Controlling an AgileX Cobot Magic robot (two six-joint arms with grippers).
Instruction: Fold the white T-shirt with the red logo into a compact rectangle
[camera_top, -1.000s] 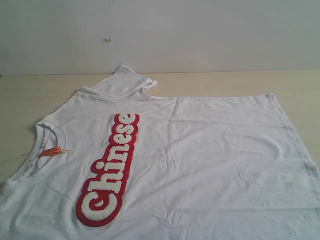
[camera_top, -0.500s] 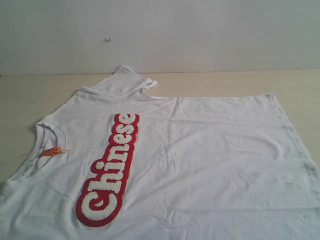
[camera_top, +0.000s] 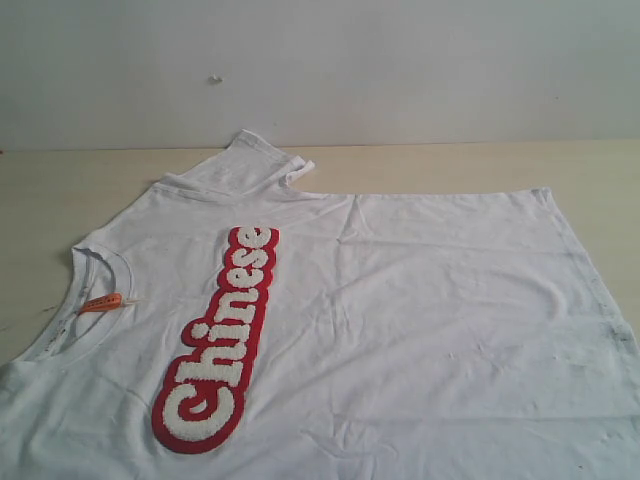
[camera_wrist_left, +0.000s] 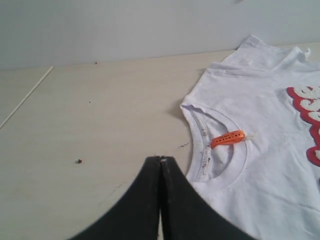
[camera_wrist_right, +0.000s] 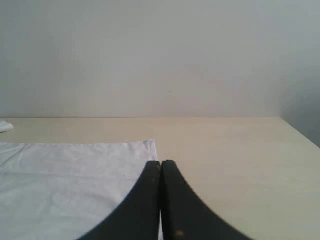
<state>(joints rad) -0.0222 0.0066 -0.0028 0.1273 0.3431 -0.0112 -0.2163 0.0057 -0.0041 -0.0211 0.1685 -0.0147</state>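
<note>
Shirt: white cotton T-shirt (camera_top: 430, 300) flat on pale wooden worktop (camera_top: 50, 190)
Logo: long red patch (camera_top: 222, 340), face up
Left end effector (camera_wrist_left: 160, 160): closed, empty
Right end effector (camera_wrist_right: 160, 163): closed, empty

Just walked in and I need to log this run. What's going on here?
A two-armed robot is set to fold the white T-shirt, but no fold has been made. The shirt lies spread flat on the table with the red logo facing up and the orange tag at the collar. The left end effector is shut beside the collar. The right end effector is shut near a hem corner. Neither holds any fabric.
</note>
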